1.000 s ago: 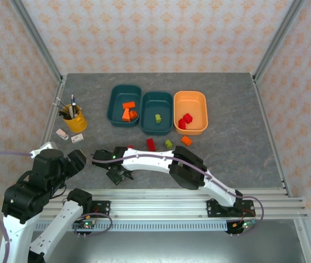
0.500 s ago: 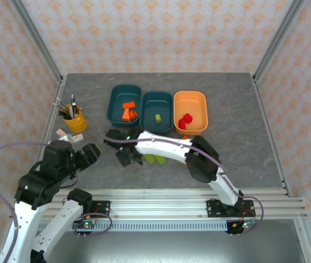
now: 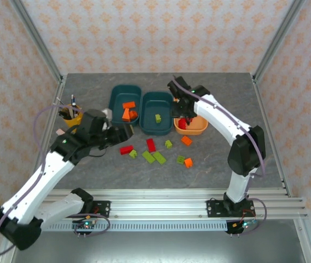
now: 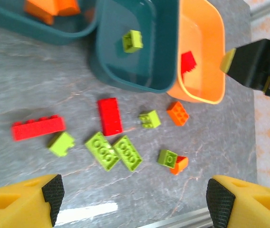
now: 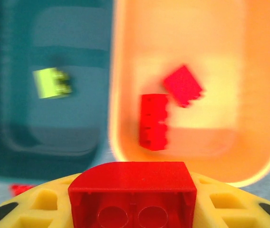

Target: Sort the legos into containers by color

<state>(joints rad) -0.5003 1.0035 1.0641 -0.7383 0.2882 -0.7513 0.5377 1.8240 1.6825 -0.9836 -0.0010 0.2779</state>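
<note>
The right gripper [image 5: 131, 209] is clamped on a red brick [image 5: 131, 187] (hollow underside toward the wrist camera), held over the orange tub [image 5: 264, 118], where two more red bricks [image 5: 154, 121] lie. The left gripper [image 4: 135, 194] hangs with its fingers wide apart, nothing between them, over the loose legos [image 4: 110, 116] scattered on the table [image 4: 30, 85], just beside the left teal tub.

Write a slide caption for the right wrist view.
Right end effector holds a red brick over the orange tub containing two red bricks.

Left arm [image 3: 46, 170] reaches forward, jaws wide; right arm [image 3: 221, 118] stretches far, jaws clamping a red brick [image 5: 132, 187].
</note>
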